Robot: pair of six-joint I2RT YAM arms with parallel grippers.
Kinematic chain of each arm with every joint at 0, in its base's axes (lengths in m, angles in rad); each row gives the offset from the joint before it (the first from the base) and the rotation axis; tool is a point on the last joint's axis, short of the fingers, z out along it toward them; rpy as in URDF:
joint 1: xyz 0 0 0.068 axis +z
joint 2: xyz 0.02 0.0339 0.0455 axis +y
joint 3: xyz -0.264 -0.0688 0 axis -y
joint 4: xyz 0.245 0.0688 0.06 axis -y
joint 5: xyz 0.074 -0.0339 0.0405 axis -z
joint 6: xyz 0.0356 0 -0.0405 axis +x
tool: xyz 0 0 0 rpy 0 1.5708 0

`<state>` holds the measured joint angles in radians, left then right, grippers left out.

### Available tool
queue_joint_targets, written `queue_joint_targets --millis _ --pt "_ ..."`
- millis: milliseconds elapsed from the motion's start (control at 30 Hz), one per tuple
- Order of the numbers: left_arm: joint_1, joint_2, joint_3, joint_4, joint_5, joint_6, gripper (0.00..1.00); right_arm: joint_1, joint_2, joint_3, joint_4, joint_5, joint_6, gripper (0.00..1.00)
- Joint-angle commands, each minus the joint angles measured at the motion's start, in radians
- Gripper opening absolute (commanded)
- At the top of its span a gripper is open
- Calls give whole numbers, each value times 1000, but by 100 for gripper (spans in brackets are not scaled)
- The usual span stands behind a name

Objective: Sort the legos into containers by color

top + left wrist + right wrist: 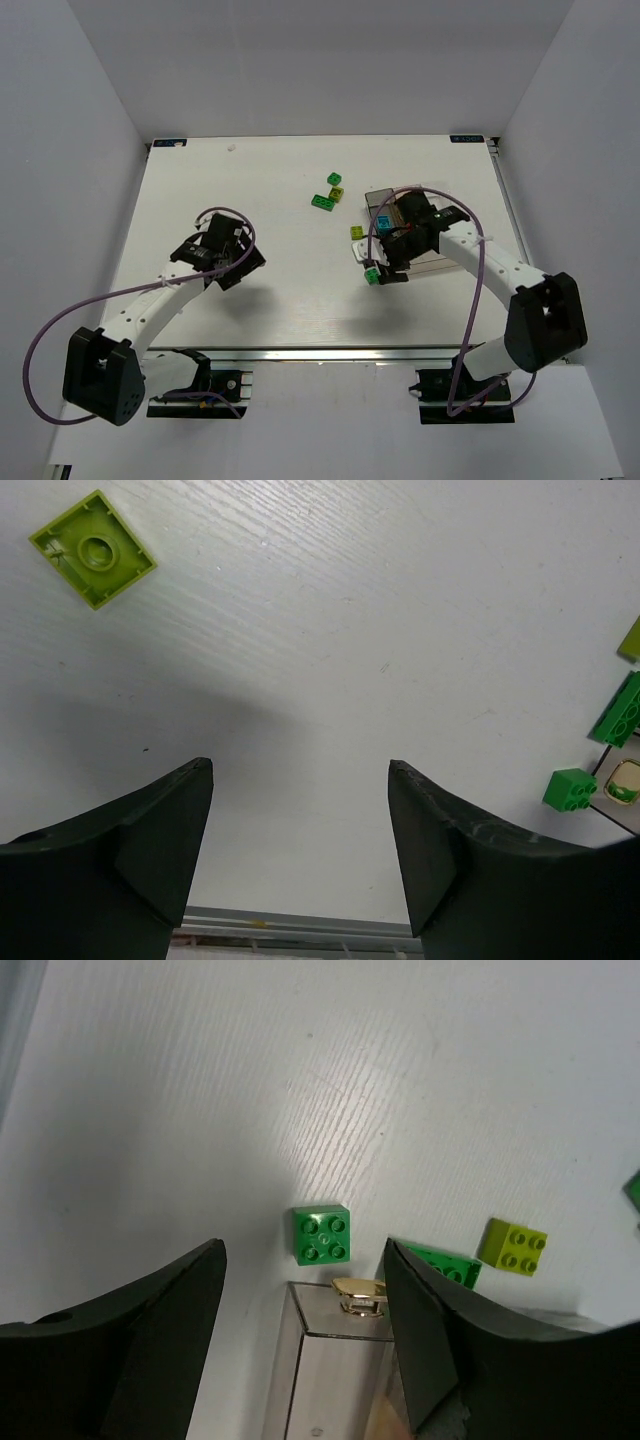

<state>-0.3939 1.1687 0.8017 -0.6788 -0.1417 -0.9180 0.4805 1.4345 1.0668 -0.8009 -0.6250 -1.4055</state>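
The clear smoky-walled container [380, 200] lies at the right, mostly under my right arm; its corner [330, 1360] with a gold clasp [358, 1295] shows in the right wrist view. My right gripper [386, 266] [303, 1248] is open and empty, above the box corner. A green brick [322, 1234] [372, 277] lies on the table just beyond that corner. Another green brick [442, 1263] and a yellow-green one [513, 1247] lie to its right. My left gripper [238, 272] [299, 765] is open and empty over bare table. A flat yellow-green brick [92, 548] lies far ahead of it.
Two green bricks [322, 201] and a yellowish brick [336, 186] lie at the back centre, and a yellow-green one [357, 233] lies left of the box. Green bricks [570, 788] show at the right edge of the left wrist view. White walls enclose the table.
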Motion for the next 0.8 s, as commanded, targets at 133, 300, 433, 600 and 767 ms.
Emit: queue_joint_targets --millis 133,300,433,600,767 --pt "1 -69 -24 -10 -2 -18 81 9 228 183 -249 11 -524 67" --pt "1 -96 -39 -16 -7 -22 82 40 332 289 -254 77 -460 67" --pt "1 -118 -45 -28 -15 -25 82 82 360 314 -290 129 -399 67" --pt "1 -136 -52 -39 -27 -28 83 128 354 297 -281 200 -255 68" --pt "1 -132 -56 -30 -29 -25 84 173 337 226 -190 280 -95 68"
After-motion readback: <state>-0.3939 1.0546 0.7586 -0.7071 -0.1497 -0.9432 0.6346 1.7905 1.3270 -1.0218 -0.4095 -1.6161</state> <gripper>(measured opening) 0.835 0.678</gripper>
